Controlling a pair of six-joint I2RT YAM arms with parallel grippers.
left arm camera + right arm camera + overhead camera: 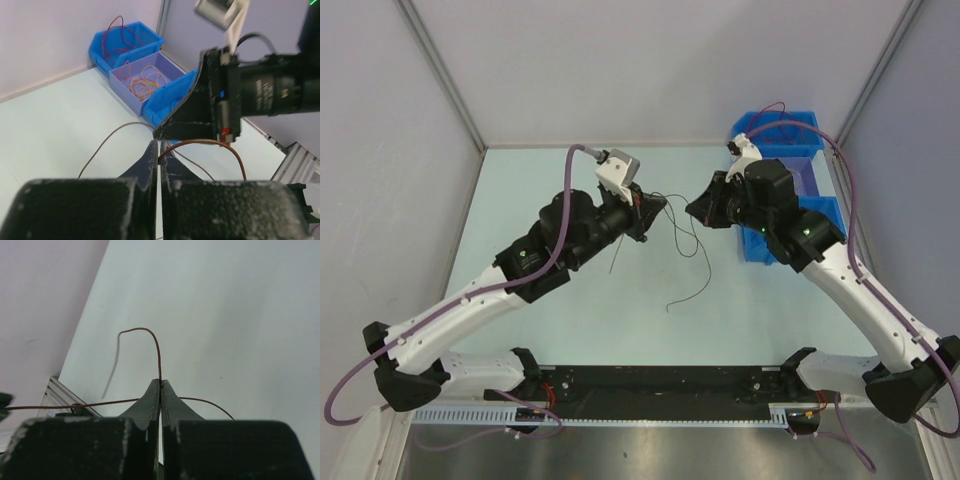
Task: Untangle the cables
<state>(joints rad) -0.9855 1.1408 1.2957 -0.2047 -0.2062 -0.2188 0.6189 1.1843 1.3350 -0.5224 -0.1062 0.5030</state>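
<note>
Thin dark red cables (709,272) hang between my two grippers above the middle of the table, their loose ends trailing onto it. My left gripper (658,208) is shut on one dark red cable (200,142), which comes out between the tips and arches off to the right. Close in front of it, tip to tip, my right gripper (690,208) is shut on a dark red cable (157,347) that rises from its tips and curls over to the left. A second cable strand (100,403) crosses behind the right fingers.
Two blue bins (780,130) (820,215) and a lilac bin (812,172) between them stand at the back right, under the right arm. Red cables (114,37) lie in the far blue bin and orange cables (142,82) in the lilac one. Grey walls enclose the table.
</note>
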